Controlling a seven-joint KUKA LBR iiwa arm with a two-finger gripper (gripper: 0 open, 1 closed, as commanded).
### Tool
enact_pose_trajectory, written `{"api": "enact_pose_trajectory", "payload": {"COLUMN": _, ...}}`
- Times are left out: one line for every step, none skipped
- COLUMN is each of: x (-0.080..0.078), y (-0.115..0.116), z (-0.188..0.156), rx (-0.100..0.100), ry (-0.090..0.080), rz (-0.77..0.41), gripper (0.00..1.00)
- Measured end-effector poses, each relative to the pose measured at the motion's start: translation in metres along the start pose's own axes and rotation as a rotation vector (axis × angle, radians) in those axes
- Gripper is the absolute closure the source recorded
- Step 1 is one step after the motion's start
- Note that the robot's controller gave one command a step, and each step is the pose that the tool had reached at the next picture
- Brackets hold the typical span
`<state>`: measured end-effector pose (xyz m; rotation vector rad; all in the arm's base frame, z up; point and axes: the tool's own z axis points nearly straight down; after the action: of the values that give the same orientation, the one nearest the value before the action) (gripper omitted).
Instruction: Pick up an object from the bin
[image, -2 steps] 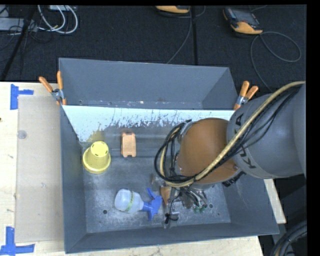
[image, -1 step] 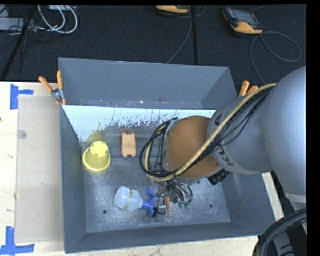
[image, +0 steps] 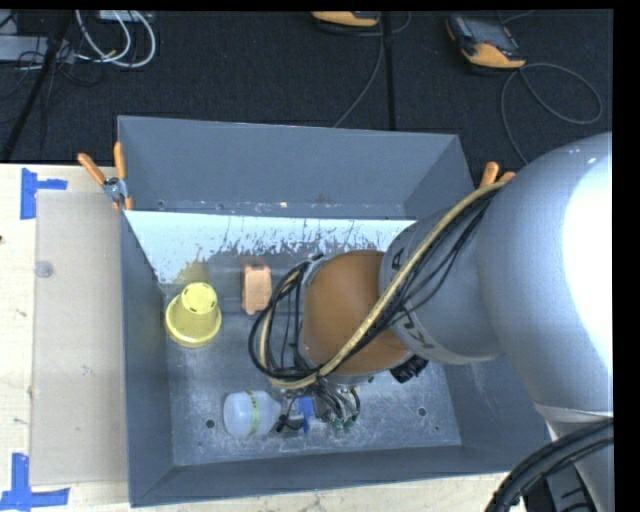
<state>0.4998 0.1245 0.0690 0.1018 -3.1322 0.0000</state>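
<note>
Orange-covered wrist (image: 345, 310) down at front of grey bin (image: 290, 170), beside pale rounded object (image: 240, 413), yellow cup (image: 194, 315) left, grasp state unclear

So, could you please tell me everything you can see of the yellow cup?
The yellow cup is small, tapered and looks like smooth plastic. It rests on the floor of the bin by the left wall, narrow end uppermost, apparently mouth down or tipped. It touches nothing else; the tan block lies apart, to its right.

Bin (image: 300, 175): three things on the floor
Cup (image: 193, 314) left; block (image: 257, 287) just right of it; bulb-shaped thing (image: 240, 413) in front, gripper (image: 318, 412) just beside.
</note>
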Motion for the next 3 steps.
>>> {"api": "enact_pose_trajectory", "payload": {"x": 0.0, "y": 0.0, "z": 0.0, "rx": 0.0, "ry": 0.0, "rz": 0.0, "gripper": 1.0}}
{"api": "enact_pose_trajectory", "payload": {"x": 0.0, "y": 0.017, "z": -0.086, "rx": 0.0, "ry": 0.001, "rz": -0.07, "gripper": 1.0}}
{"api": "enact_pose_trajectory", "payload": {"x": 0.0, "y": 0.016, "z": -0.086, "rx": 0.0, "ry": 0.001, "rz": -0.07, "gripper": 1.0}}
